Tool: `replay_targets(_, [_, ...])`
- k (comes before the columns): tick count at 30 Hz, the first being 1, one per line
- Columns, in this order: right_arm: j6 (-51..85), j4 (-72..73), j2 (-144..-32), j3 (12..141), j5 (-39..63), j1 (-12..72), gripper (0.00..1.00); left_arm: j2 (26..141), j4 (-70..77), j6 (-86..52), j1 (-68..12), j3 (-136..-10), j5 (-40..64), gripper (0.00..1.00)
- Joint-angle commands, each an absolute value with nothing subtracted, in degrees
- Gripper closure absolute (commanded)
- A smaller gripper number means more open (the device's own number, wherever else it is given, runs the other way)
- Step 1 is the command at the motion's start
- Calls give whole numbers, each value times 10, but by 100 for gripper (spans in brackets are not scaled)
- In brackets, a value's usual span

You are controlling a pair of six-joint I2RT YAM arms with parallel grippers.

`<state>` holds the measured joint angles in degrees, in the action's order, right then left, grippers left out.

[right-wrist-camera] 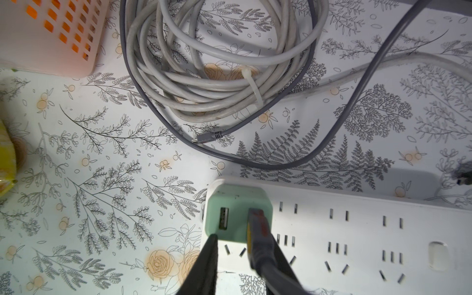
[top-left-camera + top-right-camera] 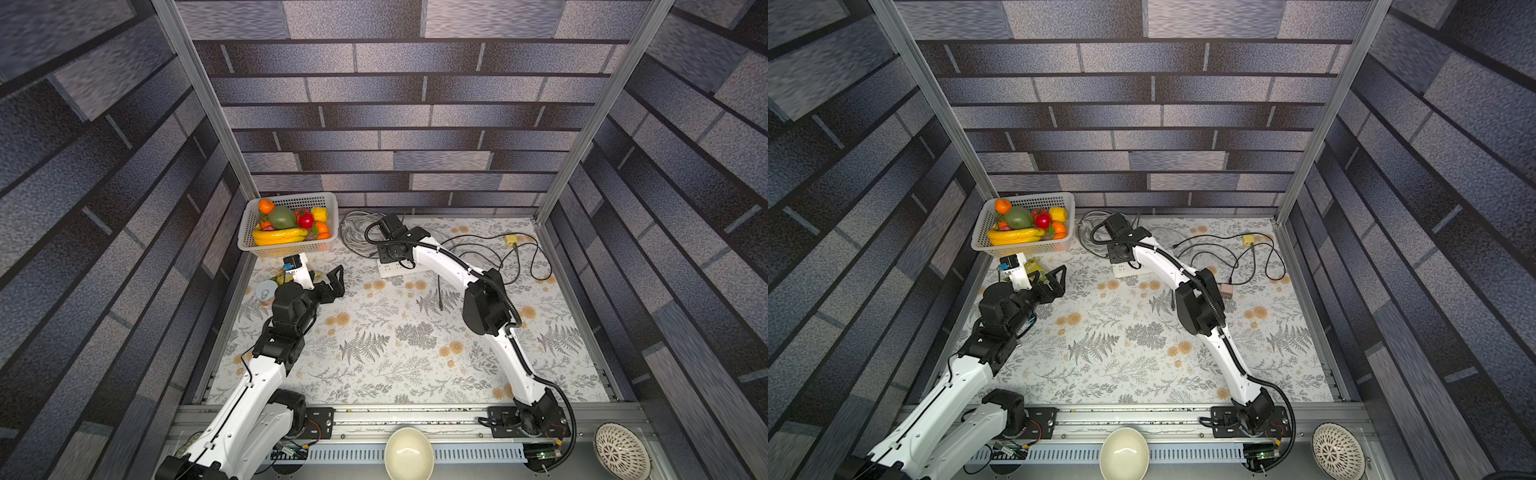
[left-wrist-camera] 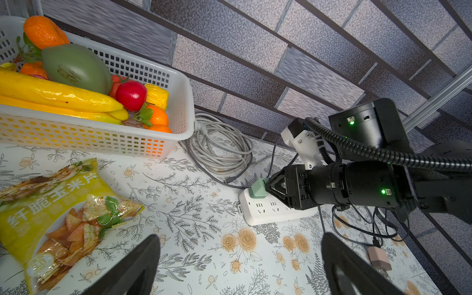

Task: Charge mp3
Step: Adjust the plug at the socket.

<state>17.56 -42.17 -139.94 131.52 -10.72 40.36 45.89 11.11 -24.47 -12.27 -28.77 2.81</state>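
The right gripper was at the end of the white power strip, with its tips at the mint-green USB charger that sat plugged into the strip. The USB plug of a grey cable stood at one port of this charger and lay along one finger, while a gap showed between the plug and the other finger. The fingers were partly apart, and I cannot tell if they really pinched the plug. The left gripper hovered over the flowered table near a bag of corn chips, its fingers spread wide and holding nothing. The small yellow mp3 player lay on the far right part of the table, well apart from the strip, with a black cable joined to it. A coiled pale cable lay between the strip and the fruit basket.
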Motion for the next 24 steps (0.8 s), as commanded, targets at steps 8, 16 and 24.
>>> replay_targets(8, [178, -431, -1434, 1369, -122, 398, 72, 456, 115, -238, -119, -287, 35, 0])
replay_targets(16, [174, -442, -1454, 1375, -116, 399, 77, 454, 117, -237, -117, -284, 35, 0])
replay_targets(24, [157, -455, -1455, 1358, -99, 401, 82, 456, 123, -238, -115, -279, 35, 0])
